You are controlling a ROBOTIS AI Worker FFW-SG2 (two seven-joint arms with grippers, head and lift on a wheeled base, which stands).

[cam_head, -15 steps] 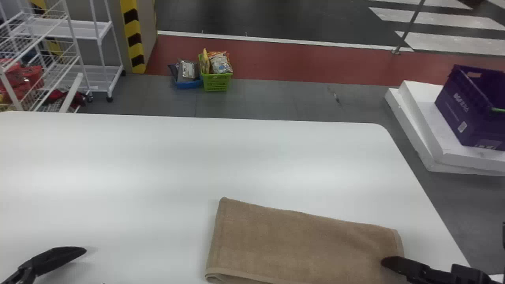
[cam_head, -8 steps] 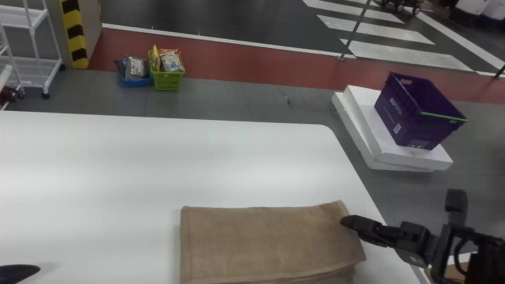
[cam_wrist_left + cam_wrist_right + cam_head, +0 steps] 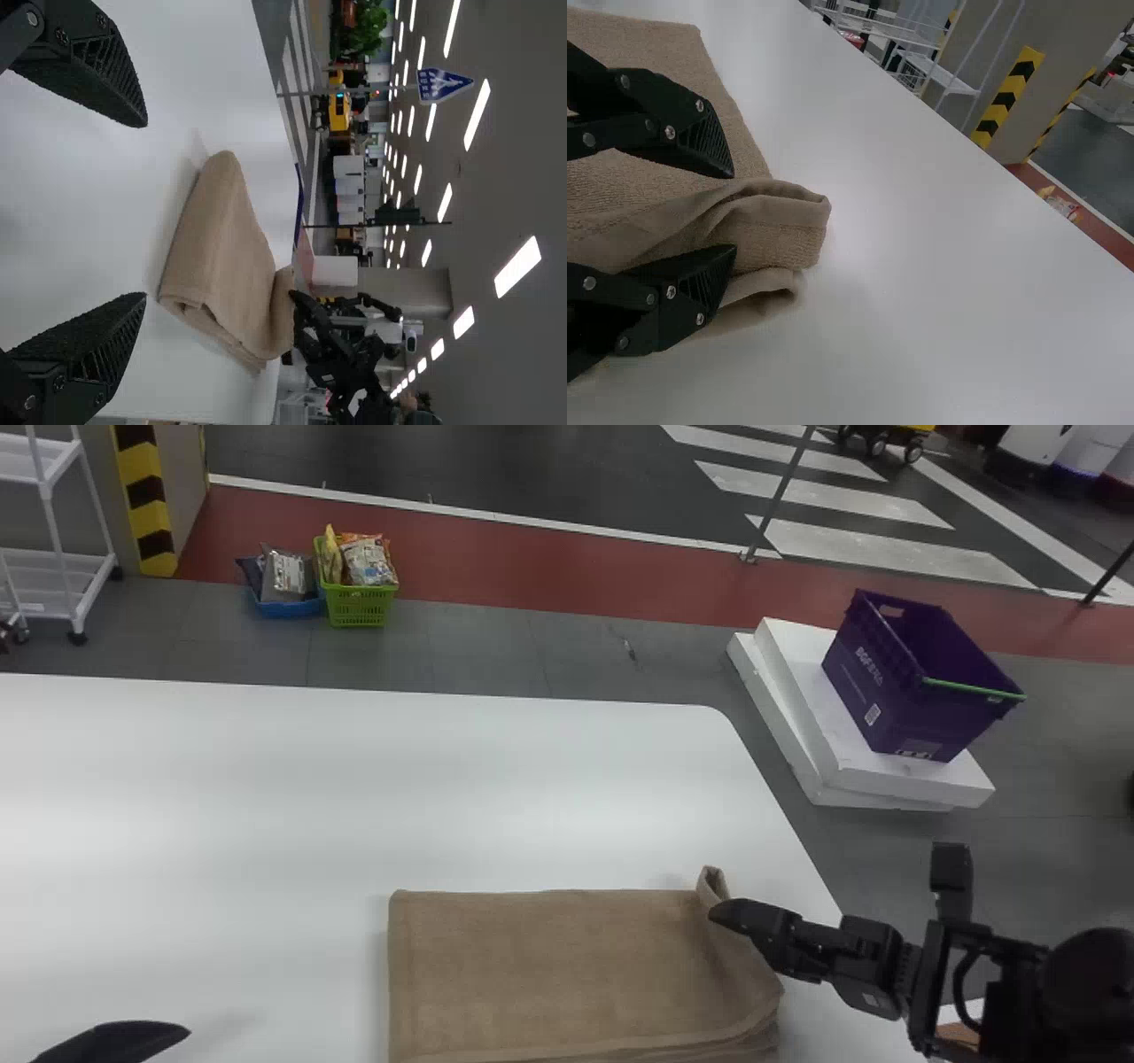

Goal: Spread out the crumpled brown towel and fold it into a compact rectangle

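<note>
Brown towel on the white table, directly under and ahead of the right gripper, well apart from the left gripper in the head view. Right fingers parted, a curled corner standing up between and just beyond their tips; no firm pinch seen. Left fingers spread wide, released, holding nothing, the towel lying beyond them. Progress: spreading looks done, and at least one fold is in, judging by the stacked layers along the side nearer the robot. Shape reads as a long rectangle, square at the end toward the left fingers, rumpled at the end by the right ones. Outstanding, by my estimate: gather or flatten that rumpled end, probably one more fold across toward the left fingers, then square up the edges. Past halfway, not compact yet.
</note>
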